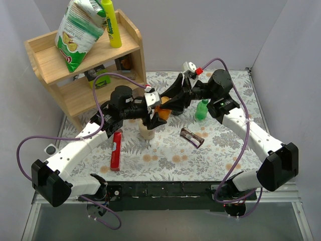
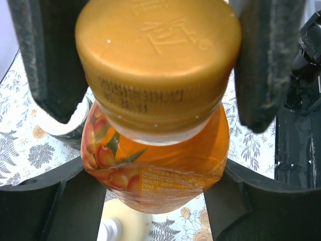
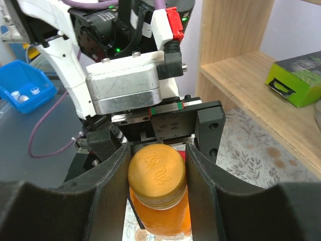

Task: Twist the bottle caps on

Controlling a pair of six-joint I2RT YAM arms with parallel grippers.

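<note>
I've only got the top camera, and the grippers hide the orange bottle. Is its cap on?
Observer: Yes. The left wrist view shows the orange cap sitting on the bottle neck.
Operator: Which gripper has what?
Observer: The left gripper holds the bottle's body; the right gripper pinches the cap's sides.
Operator: Anything off the table?
Observer: A blue bin sits past the left arm.

The short bottle (image 1: 161, 113), with its cap (image 2: 158, 65) on top, is held between the left gripper (image 1: 153, 115) and the right gripper (image 1: 168, 103) above the middle of the table (image 1: 225, 150), the tall bottle (image 1: 201, 110) stands to its right, and the shelf (image 1: 55, 63) is behind on the left.
</note>
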